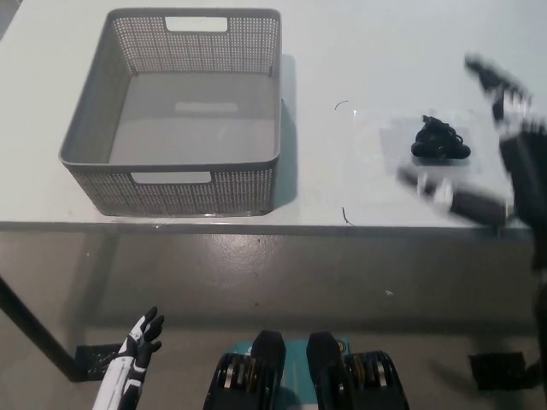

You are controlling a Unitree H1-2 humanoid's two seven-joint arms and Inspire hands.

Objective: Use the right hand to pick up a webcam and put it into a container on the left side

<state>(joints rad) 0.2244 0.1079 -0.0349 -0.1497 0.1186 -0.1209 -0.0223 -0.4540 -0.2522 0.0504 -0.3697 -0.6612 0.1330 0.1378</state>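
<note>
Right hand [500,145] blurred, fingers spread, above table edge beside webcam [439,141].

The left hand [137,342] is white with black fingers; the blurred right hand [500,145] is black with pale patches.

A grey perforated plastic basket [171,111] stands on the left half of the white table [359,51], near the front edge. A small black webcam [439,141] lies well apart to its right. The black right hand [504,145] hangs over the table's right edge, just beside the webcam. The white left hand [128,371] sits below the front edge, at far left.
</note>
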